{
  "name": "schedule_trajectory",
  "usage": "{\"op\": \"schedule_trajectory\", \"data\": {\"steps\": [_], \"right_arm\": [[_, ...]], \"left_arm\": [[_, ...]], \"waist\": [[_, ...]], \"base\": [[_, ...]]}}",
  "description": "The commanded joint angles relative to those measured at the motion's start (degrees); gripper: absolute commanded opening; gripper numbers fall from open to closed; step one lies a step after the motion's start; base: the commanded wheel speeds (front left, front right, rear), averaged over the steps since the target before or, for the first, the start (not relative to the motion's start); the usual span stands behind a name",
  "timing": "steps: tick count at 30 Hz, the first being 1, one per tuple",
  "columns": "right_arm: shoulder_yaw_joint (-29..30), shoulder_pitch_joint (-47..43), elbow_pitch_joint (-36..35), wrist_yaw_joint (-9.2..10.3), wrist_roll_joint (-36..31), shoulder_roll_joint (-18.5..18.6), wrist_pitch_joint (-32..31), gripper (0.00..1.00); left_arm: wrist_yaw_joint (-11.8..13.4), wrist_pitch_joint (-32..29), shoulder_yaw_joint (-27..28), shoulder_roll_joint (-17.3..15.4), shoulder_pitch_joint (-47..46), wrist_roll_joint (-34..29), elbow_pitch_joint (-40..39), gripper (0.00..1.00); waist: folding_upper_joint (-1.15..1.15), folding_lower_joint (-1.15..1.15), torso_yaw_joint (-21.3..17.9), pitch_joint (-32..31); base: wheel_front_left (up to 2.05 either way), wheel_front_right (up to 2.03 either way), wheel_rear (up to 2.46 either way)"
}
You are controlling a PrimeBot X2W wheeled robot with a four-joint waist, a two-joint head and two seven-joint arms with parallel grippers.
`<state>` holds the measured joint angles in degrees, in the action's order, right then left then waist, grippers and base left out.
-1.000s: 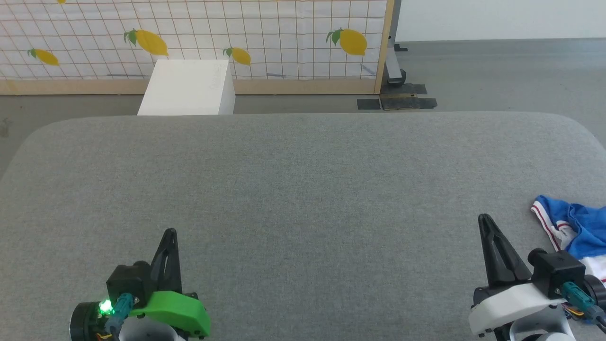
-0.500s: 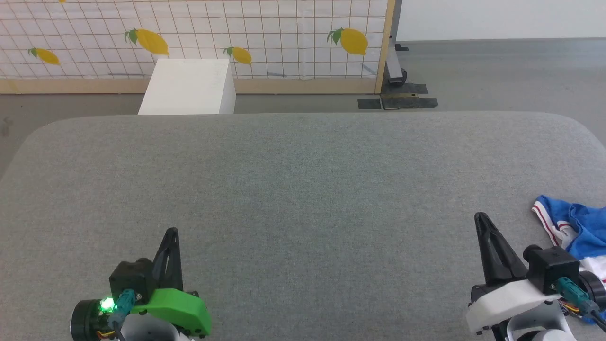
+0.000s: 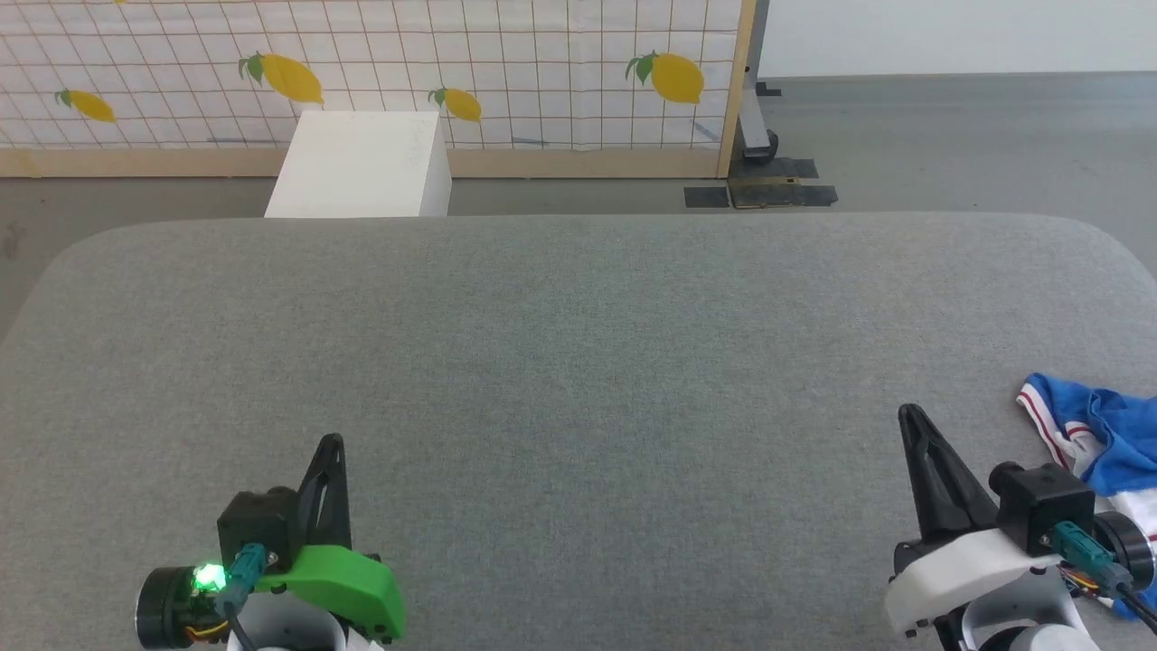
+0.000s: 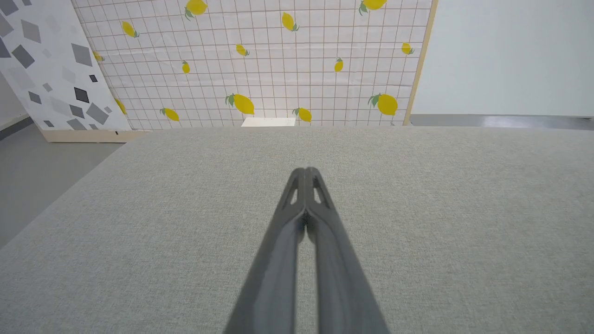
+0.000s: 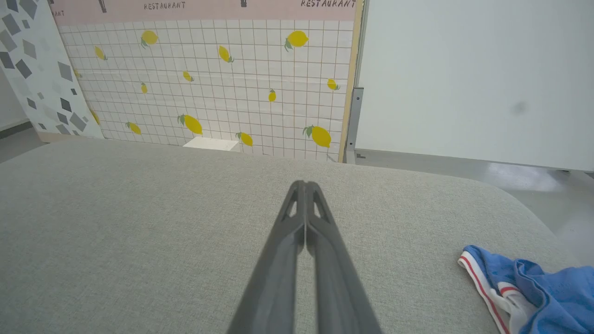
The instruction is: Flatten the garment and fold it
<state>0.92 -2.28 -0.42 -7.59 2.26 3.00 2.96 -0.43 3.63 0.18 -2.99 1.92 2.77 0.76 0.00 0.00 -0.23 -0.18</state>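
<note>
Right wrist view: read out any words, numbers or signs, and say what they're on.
"RESTAURANT": printed twice on the pink band topping the lemon-print panel.
"ANT": cut-off word at that band's left end.
Garment: crumpled, no number readable.

Well beyond the right gripper (image 5: 305, 184), the pink band (image 5: 260, 11) topping the white grid-tiled, lemon-printed backdrop panel (image 5: 222, 93) bears dark capitals: RESTAURANT (image 5: 164, 5) left of the fingertips' line, a second RESTAURANT (image 5: 328, 3) right of it, and a cut-off "ANT" (image 5: 58, 13) far left.
</note>
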Motion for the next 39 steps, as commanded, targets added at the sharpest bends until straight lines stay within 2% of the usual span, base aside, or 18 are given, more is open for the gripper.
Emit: {"op": "schedule_trajectory", "data": {"steps": [1,39], "right_arm": [[-0.1,1.1,0.2,0.08,-0.7,-0.1,-0.4,0.00],[-0.9,2.3,0.4,0.10,-2.3,-0.1,-3.0,0.00]], "left_arm": [[0.3,-0.2,0.0,0.1,-1.1,-0.6,-0.4,0.00],[0.4,-3.6,-0.2,0.1,-1.9,-2.8,-0.8,0.00]], "waist": [[0.00,0.00,0.0,0.0],[0.00,0.00,0.2,0.2]], "base": [[0.00,0.00,0.00],[0.00,0.00,0.00]]}}
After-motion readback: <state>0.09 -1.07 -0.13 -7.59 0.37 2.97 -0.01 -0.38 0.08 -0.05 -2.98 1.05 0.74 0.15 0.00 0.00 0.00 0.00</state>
